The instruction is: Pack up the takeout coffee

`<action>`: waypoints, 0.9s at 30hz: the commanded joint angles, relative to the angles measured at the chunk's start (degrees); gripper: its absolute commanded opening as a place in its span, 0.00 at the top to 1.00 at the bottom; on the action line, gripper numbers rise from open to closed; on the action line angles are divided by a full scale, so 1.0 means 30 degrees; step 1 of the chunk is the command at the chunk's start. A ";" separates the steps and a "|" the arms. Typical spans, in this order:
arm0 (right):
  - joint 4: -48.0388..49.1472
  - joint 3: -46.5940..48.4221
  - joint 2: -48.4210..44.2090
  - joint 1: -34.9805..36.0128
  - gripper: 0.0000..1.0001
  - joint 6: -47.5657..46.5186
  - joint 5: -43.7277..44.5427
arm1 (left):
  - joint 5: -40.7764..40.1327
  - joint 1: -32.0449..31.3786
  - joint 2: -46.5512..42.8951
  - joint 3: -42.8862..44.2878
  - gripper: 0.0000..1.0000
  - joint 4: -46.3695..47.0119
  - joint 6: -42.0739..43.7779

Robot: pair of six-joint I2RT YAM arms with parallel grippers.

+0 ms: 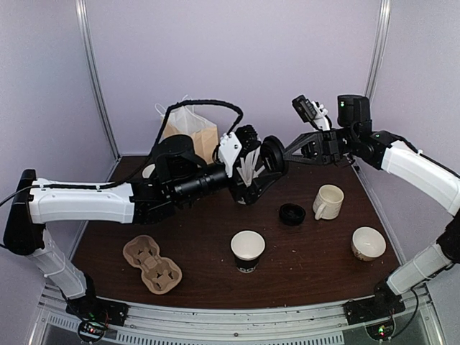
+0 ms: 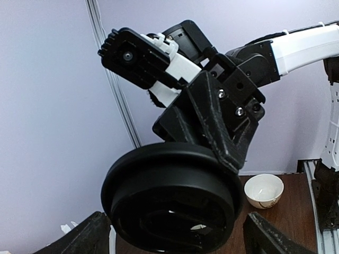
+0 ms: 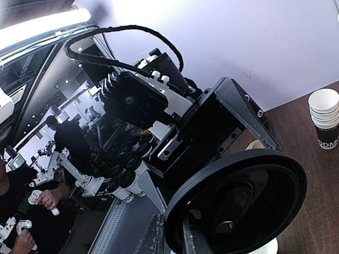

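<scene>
The right gripper (image 1: 286, 153) is pinching the round black lid (image 1: 274, 157) by its rim and holding it in mid-air, apparently to hand it over. The left gripper (image 1: 248, 175) is facing it with jaws spread wide, not clamping. The takeout cup (image 1: 248, 251) is sitting lidless on the table (image 1: 316, 277), well below both

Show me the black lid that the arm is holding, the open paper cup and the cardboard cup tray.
black lid (image 2: 159, 174), left wrist view, on its broad outer rim.
paper cup (image 1: 247, 246), top view, on its pale inside.
cardboard cup tray (image 1: 152, 264), top view, on the waist between its wells.
</scene>
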 commanded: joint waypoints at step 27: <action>0.0428 -0.0562 -0.0626 -0.0164 0.58 -0.0119 0.0428 | -0.1005 0.0144 -0.0271 0.0810 0.24 -0.0997 0.0287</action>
